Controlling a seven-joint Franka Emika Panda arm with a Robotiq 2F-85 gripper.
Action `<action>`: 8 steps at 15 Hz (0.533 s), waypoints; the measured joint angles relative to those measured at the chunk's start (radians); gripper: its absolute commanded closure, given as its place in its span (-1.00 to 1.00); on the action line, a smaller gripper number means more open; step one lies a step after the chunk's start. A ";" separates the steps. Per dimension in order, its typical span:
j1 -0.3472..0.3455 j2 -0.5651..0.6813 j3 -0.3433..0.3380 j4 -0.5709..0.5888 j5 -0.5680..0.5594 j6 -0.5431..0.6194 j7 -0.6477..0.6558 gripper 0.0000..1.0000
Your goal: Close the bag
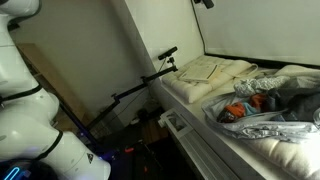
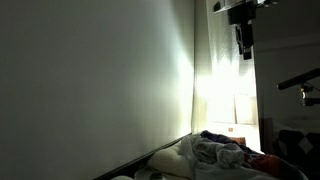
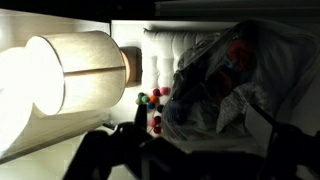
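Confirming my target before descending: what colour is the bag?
The bag is translucent grey-silver, orange and red showing through; clearest in an exterior view.

The room is dim. In the wrist view the lit lamp (image 3: 60,85) burns out to white glare on its left side. The bag (image 3: 235,80) right of the lamp is blurred, and below the lamp the pale surface is still lit. Both exterior views are murky.

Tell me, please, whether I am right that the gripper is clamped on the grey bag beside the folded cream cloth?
Not quite: the gripper hangs open high above the bag, touching nothing, as an exterior view shows. The bag does lie beside the folded cream cloth.
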 measured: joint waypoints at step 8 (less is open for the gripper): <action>-0.007 -0.001 0.000 0.009 0.027 0.003 -0.030 -1.00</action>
